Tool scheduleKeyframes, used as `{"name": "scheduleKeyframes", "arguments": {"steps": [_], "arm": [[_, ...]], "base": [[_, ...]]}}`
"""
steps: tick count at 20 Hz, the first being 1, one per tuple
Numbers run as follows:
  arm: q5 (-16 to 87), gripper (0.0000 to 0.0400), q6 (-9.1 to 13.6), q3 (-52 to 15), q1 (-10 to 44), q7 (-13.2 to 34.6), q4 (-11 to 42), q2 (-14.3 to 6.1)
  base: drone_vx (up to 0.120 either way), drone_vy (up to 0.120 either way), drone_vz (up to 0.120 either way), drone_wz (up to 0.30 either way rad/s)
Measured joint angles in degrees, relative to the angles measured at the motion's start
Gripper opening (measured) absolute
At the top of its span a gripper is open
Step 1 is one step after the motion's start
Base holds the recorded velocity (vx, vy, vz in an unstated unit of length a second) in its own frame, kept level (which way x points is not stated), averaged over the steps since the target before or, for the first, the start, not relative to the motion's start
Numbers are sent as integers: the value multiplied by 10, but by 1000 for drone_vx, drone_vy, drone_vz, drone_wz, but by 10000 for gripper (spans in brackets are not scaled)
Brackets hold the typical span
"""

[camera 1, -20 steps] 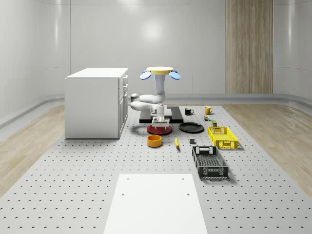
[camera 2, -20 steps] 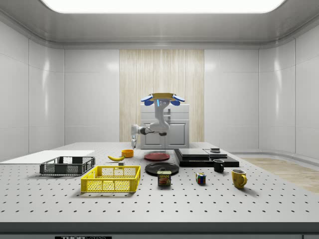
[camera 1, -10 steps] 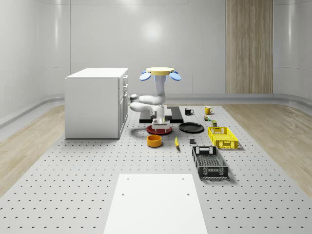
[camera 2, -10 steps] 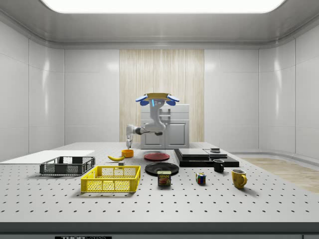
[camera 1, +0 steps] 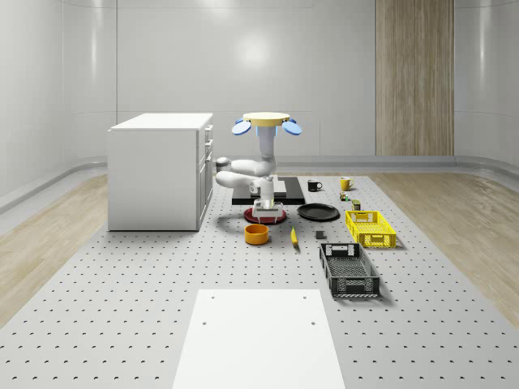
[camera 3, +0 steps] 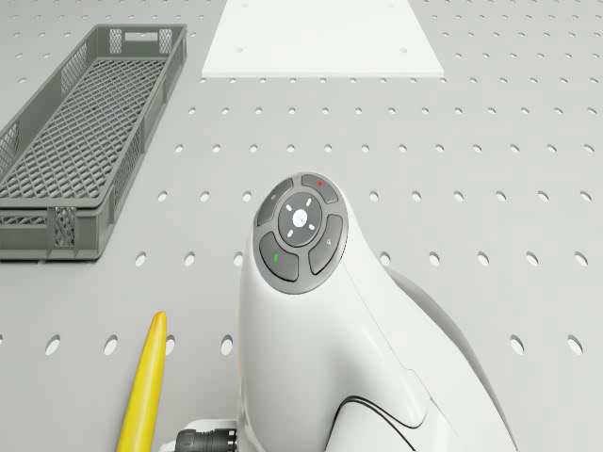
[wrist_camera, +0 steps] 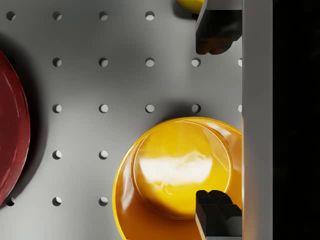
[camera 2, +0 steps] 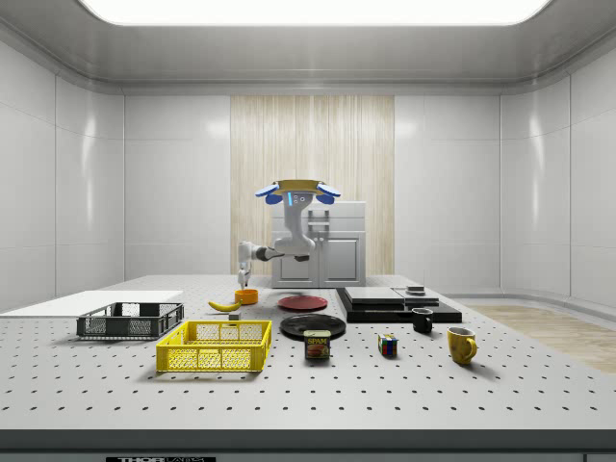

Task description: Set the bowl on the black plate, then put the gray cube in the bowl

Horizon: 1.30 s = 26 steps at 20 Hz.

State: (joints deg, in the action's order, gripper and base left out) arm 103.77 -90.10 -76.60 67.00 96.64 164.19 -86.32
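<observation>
Gripper (wrist_camera: 218, 122) open wide, nothing held — one fingertip (wrist_camera: 216, 210) over the bowl (wrist_camera: 175, 177), the other past its rim. Pointing straight down, just above the orange bowl on the table (camera 1: 146, 284), beside the red plate (wrist_camera: 12, 125). Banana (camera 3: 141, 391) near the bowl; black plate (camera 1: 318, 212) beyond the red one. Gray crate (camera 1: 349, 269) and yellow crate (camera 1: 370, 228) further off. Drone (camera 1: 268, 121) hovering above the arm.

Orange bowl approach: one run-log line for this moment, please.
drone: hovering above arm | gripper: open above orange bowl | bowl: on table, unheld
</observation>
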Motion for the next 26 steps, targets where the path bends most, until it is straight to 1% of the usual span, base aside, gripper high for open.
{"name": "scheduleKeyframes", "arguments": {"steps": [6, 10, 15, 20, 26], "arm": [[46, 400, -22, 50, 7, -1, -12, -5], [68, 400, -31, 73, 11, -1, -19, -6], [83, 400, -37, 88, 14, -1, -24, -5], [84, 400, -36, 89, 29, -1, -40, 2], [92, 400, -39, 96, 37, -1, -51, 6]], "base": [[0, 0, 0, 0], [0, 0, 0, 0], [0, 0, 0, 0], [0, 0, 0, 0], [0, 0, 0, 0]]}}
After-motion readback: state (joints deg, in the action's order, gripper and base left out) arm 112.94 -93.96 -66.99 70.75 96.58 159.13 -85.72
